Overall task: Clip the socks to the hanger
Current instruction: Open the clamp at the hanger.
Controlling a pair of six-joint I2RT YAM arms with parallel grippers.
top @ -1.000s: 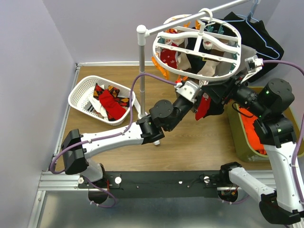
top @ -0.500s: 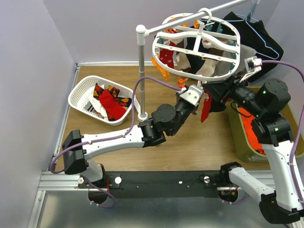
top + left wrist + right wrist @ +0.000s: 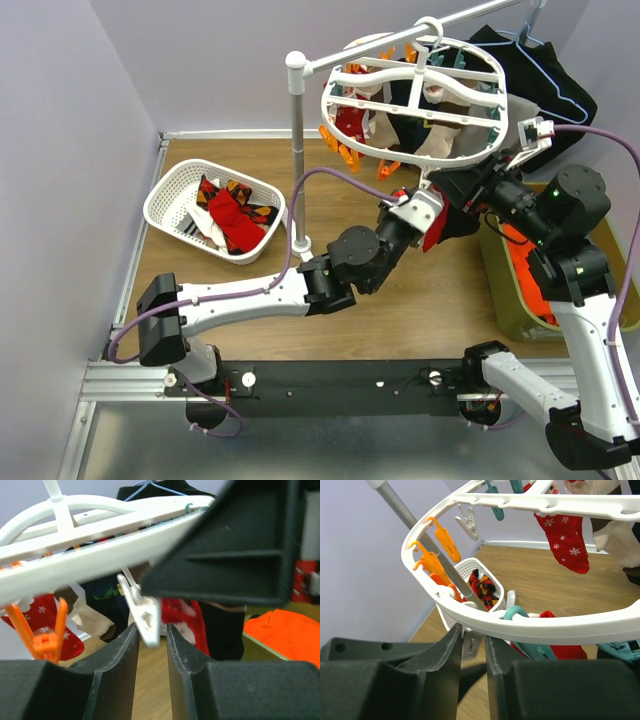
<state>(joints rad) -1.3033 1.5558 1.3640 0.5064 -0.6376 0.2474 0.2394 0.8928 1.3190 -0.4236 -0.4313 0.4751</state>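
Observation:
The white oval hanger [image 3: 325, 103] hangs from a rail, with several socks [image 3: 352, 120] clipped under it. My left gripper [image 3: 428, 205] is under its near rim. In the left wrist view [image 3: 150, 626] its jaws stand narrow around the lower end of a white clip [image 3: 145, 612] hanging from the hanger rim [image 3: 100, 555]. A red sock [image 3: 432, 228] hangs just behind that clip [image 3: 189, 625]. My right gripper [image 3: 455, 190] reaches in from the right. In its wrist view [image 3: 471, 630] it is closing on a white clip [image 3: 471, 645] under the hanger rim [image 3: 545, 627].
A white lattice basket [image 3: 180, 190] with more socks [image 3: 230, 215] sits at the left. The rail's grey pole [image 3: 297, 150] stands between basket and hanger. A green bin with orange cloth [image 3: 520, 280] is at the right. A black garment [image 3: 545, 85] hangs behind.
My left gripper has barely moved, staying under the hanger's near rim beside the red sock. The hanger has tilted slightly. My right gripper has barely moved.

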